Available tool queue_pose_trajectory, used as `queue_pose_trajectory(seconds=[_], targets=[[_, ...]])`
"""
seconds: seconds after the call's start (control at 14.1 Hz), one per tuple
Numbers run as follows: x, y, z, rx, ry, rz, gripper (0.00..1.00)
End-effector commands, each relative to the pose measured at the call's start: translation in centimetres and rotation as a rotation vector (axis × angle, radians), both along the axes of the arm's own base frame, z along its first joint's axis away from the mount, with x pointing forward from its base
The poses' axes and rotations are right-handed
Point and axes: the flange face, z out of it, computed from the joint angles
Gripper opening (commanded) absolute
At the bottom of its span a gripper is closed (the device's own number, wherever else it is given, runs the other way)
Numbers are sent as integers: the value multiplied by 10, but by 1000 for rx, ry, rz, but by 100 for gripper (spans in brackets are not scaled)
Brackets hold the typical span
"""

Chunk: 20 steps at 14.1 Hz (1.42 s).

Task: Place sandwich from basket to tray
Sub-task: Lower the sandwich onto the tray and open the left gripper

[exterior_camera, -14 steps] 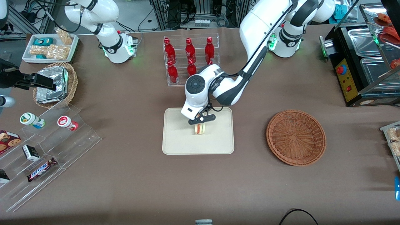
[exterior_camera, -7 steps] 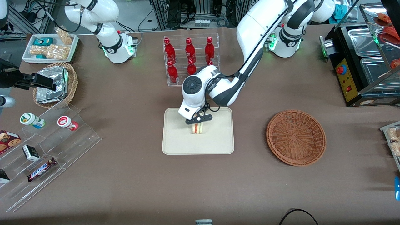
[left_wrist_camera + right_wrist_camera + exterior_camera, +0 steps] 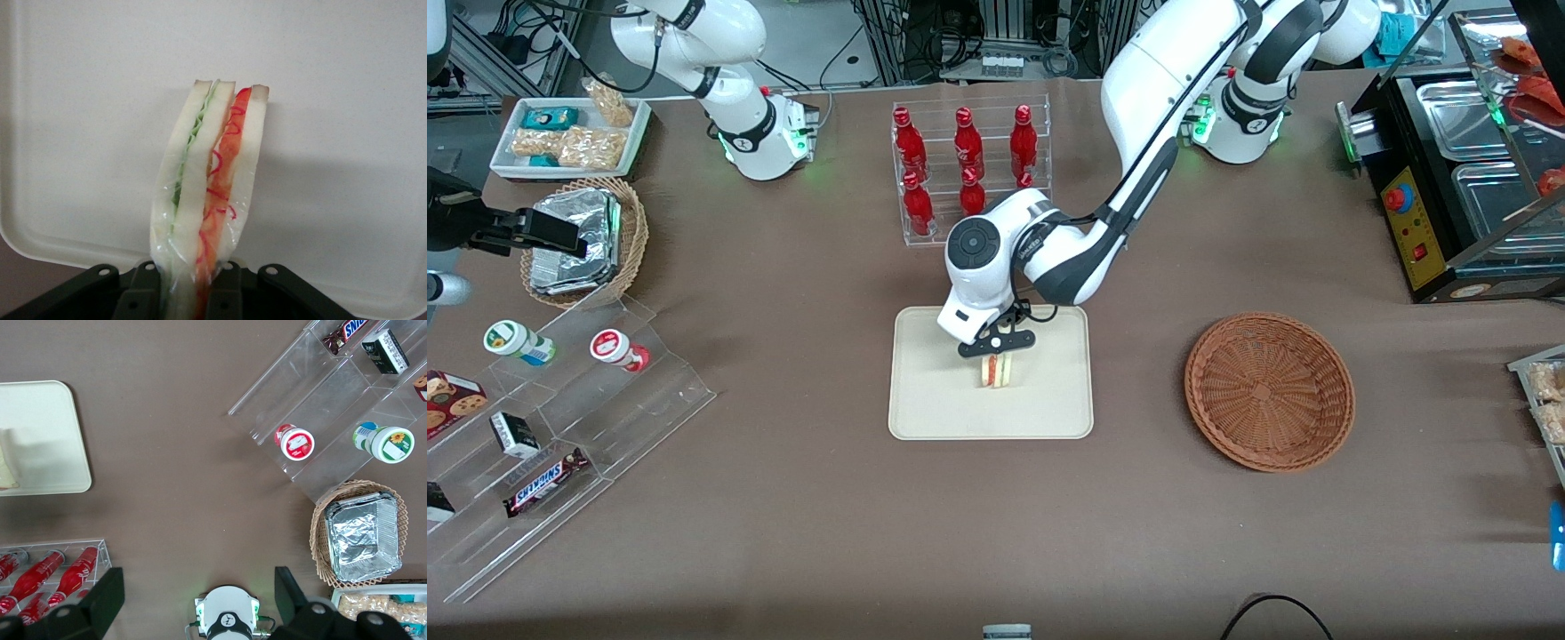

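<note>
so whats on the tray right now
Only the sandwich stands on the cream tray, upright on edge, with the gripper directly over it and shut on its upper end. The wrist hides the tray surface just above the sandwich.

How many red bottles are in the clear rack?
6 show. Three red bottles stand in the rack's row farthest from the front camera and three in the nearer row, one mostly hidden by the arm. More may be hidden. The gripper is over the tray.
</note>
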Motion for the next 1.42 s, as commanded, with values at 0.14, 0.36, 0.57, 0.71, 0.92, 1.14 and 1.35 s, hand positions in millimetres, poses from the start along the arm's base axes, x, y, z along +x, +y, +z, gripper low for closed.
queue_pose_trajectory(seconds=[0.14, 0.36, 0.57, 0.71, 0.92, 1.14, 1.35], targets=[[5, 0, 3, 18, -7, -14, 79], [13, 7, 7, 23, -21, 1, 100], [16, 7, 16, 14, -31, 9, 100], [21, 13, 21, 14, -33, 17, 100], [45, 44, 75, 15, -48, 64, 100], [78, 130, 148, 19, -3, 65, 100], [95, 246, 218, 13, 91, 55, 100]])
